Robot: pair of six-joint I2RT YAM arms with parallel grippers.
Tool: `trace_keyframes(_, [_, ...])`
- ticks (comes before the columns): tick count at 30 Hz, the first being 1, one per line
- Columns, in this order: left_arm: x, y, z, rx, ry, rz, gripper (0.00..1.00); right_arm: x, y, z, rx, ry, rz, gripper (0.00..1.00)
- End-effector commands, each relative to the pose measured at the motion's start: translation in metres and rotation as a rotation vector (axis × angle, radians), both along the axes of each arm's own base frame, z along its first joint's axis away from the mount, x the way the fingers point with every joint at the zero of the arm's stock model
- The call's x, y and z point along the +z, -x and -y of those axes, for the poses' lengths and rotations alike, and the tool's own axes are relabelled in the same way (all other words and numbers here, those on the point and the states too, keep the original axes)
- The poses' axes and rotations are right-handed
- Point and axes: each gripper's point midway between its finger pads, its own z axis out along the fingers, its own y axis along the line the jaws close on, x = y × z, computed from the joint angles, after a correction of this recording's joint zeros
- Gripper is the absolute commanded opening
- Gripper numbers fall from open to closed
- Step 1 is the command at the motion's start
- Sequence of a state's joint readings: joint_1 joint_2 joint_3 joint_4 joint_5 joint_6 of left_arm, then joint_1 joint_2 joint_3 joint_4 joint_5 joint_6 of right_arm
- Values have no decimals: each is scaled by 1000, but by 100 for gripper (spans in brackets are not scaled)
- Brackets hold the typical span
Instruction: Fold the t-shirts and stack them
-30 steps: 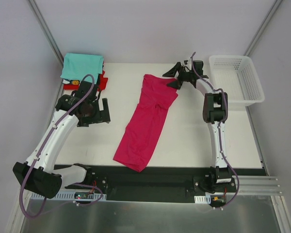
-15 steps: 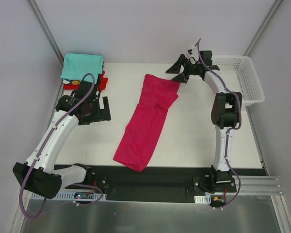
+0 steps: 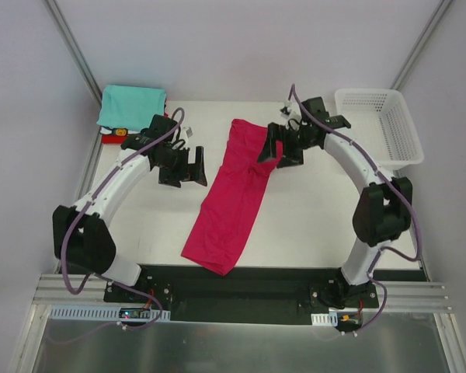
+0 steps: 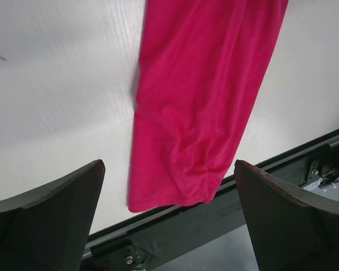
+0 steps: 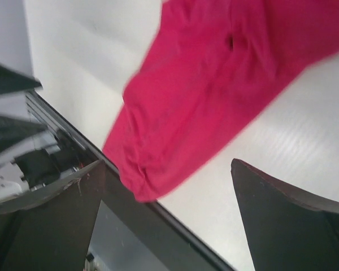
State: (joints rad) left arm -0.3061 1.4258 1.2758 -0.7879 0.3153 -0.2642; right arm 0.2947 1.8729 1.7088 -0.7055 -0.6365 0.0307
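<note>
pink shirt (image 3: 234, 198): long strip slanting across mid-table, folded lengthwise only, I reckon (crosswise folds to come) | teal shirt (image 3: 132, 105): folded, far-left corner, pink one not stacked yet | my left gripper (image 3: 188, 169): wide, empty, beside the strip | my right gripper (image 3: 278, 149): wide, empty, at its far end
</note>
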Motion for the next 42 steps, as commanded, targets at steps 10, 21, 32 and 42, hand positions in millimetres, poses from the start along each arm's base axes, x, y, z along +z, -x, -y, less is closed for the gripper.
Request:
trace_keyframes(10, [20, -132, 70, -85, 232, 25, 99, -36, 154, 79, -68, 444, 9, 96])
trace_keyframes(21, [-7, -156, 122, -296, 530, -114, 99, -17, 223, 42, 160, 261, 17, 96])
trace_keyframes(32, [-28, -186, 149, -313, 734, -212, 99, 15, 262, 29, 236, 88, 35, 96])
trace_keyframes(42, [-18, -192, 152, -317, 766, -182, 99, 15, 273, 28, 229, 53, 29, 96])
